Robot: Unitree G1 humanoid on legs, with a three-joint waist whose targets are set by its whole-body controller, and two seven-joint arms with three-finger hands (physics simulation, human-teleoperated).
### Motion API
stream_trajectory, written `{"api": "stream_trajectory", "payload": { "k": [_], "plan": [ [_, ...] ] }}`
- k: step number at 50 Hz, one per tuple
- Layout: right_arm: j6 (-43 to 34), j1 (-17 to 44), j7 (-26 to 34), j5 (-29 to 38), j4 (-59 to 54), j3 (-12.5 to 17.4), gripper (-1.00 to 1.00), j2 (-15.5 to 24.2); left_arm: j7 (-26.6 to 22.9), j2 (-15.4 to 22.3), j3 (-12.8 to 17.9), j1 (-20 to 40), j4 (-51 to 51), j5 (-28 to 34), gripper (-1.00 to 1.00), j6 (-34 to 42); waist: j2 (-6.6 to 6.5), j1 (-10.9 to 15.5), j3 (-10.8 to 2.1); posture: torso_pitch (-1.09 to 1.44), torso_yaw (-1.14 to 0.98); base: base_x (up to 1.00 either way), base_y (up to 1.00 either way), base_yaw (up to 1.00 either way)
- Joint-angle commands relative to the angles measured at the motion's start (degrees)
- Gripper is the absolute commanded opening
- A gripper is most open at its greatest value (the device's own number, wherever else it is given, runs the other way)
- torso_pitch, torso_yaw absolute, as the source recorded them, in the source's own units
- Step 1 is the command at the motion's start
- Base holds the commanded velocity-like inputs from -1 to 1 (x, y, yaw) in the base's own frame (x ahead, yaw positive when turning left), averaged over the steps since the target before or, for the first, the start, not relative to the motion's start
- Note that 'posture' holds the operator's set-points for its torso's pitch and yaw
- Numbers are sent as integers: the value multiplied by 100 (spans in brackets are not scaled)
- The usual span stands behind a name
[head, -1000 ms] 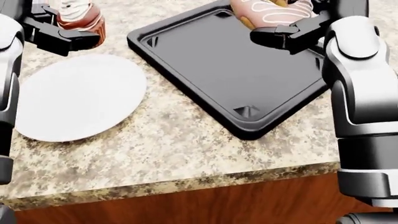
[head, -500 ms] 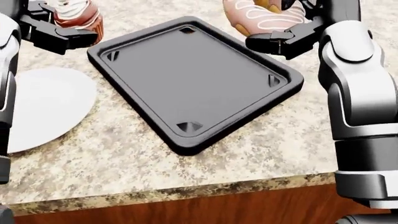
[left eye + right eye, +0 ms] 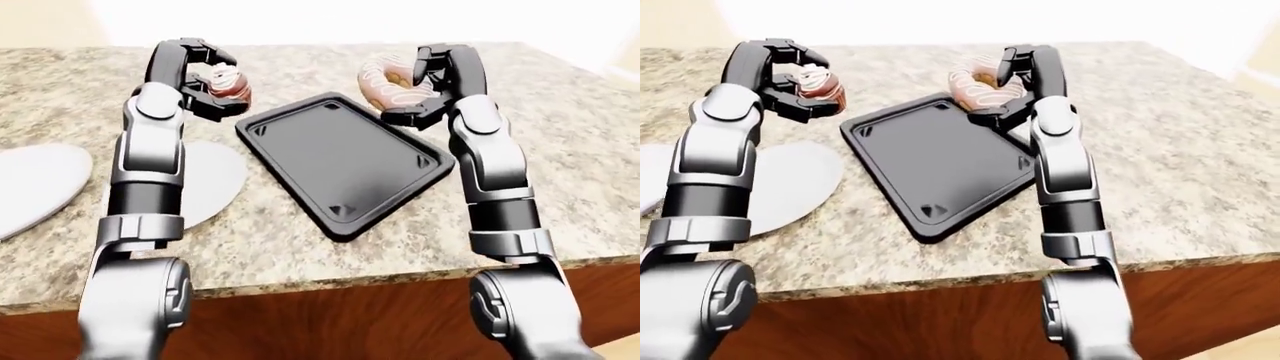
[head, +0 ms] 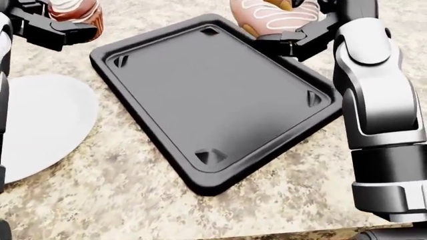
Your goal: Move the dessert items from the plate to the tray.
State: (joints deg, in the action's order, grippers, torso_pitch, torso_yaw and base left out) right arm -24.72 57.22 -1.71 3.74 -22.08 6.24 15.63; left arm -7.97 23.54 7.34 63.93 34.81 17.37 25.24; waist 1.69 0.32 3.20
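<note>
A black tray (image 4: pixel 214 95) lies empty on the granite counter, in the middle of the head view. A white plate (image 4: pixel 40 125) lies to its left, bare. My left hand (image 3: pixel 205 82) is shut on a chocolate cupcake with white frosting (image 3: pixel 230 84) and holds it in the air above the counter, left of the tray's top left corner. My right hand (image 3: pixel 425 82) is shut on a pink-iced donut with white stripes (image 3: pixel 390 82) and holds it in the air over the tray's top right edge.
A second white plate (image 3: pixel 35 187) lies further left on the counter. The counter's near edge (image 3: pixel 330 274) and brown cabinet run along the bottom of the eye views. Bare granite stretches to the right of the tray.
The head camera has moved in and to the right, so the tray slid left and grew larger and the plate slid off left. Both hands still hold their desserts aloft.
</note>
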Motion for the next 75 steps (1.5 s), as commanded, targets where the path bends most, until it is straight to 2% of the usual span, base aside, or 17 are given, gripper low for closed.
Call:
{"api": "stream_trajectory", "payload": {
  "k": [1,2,7,8,10,11,12,13,14,21,36,57,58,63,66,69,75],
  "plan": [
    [127,173,-45,32,168,80,-100,85,30,28,10,190,-164,6,-45,-149,25,-8,-158,0,0,0,0,0],
    [114,188,-51,28,156,91,-100,87,33,26,10,192,-161,9,-45,-153,-86,18,-148,0,0,0,0,0],
    [11,249,-12,-199,112,187,-100,83,21,20,16,188,-201,15,-46,-128,-128,16,-298,0,0,0,0,0],
    [9,232,-18,-188,145,153,-100,102,17,23,16,190,-201,15,-46,-133,-147,18,-420,0,0,0,-13,0],
    [73,226,-57,-138,80,97,-100,102,27,16,8,188,-198,24,-46,-142,-258,7,-367,0,0,0,-38,0],
    [81,209,-46,-66,68,40,-100,110,6,4,13,189,-219,8,-46,-123,-412,-5,-181,0,0,0,0,0],
    [119,201,-100,63,-13,-23,-100,98,4,-3,2,170,-260,19,-46,-104,-191,-10,-301,0,0,0,0,0],
    [108,213,-75,131,-105,-51,-100,81,-8,-12,-1,152,-300,21,-46,-86,-90,0,-318,0,0,0,0,0],
    [137,243,-100,181,-249,-47,-100,48,-7,-22,-7,145,-309,29,-46,-83,-196,-4,-323,0,0,0,0,0],
    [-99,311,-82,323,-315,-16,-100,-50,-30,-208,-129,20,-505,195,-45,-43,-198,-81,-348,0,0,0,0,0],
    [-155,207,370,1358,-321,-466,-100,-320,-102,-495,-224,-147,-779,529,-45,26,-151,-36,-272,0,0,0,0,0],
    [-182,205,656,2001,-729,-361,-98,-458,-149,-556,-215,-149,-824,611,-44,32,-164,6,-298,0,0,0,0,0],
    [-176,189,678,2005,-714,-372,-87,-454,-147,-556,-215,-149,-829,613,-44,38,-165,4,-301,0,0,0,0,0],
    [-211,166,750,1987,-624,-363,23,-449,-152,-549,-211,-151,-845,610,-44,50,-168,-1,-311,0,0,0,0,0],
    [-256,140,805,1985,-503,-359,40,-441,-154,-543,-209,-149,-848,605,-44,51,-169,-3,-316,0,0,0,0,0],
    [-334,87,859,1981,-297,-345,91,-437,-153,-543,-208,-150,-853,601,-44,57,-171,-3,-319,0,0,0,0,0],
    [-339,61,906,1986,-217,-352,100,-434,-137,-549,-217,-136,-807,607,-44,34,-175,-9,-325,0,0,0,0,0]
  ]
}}
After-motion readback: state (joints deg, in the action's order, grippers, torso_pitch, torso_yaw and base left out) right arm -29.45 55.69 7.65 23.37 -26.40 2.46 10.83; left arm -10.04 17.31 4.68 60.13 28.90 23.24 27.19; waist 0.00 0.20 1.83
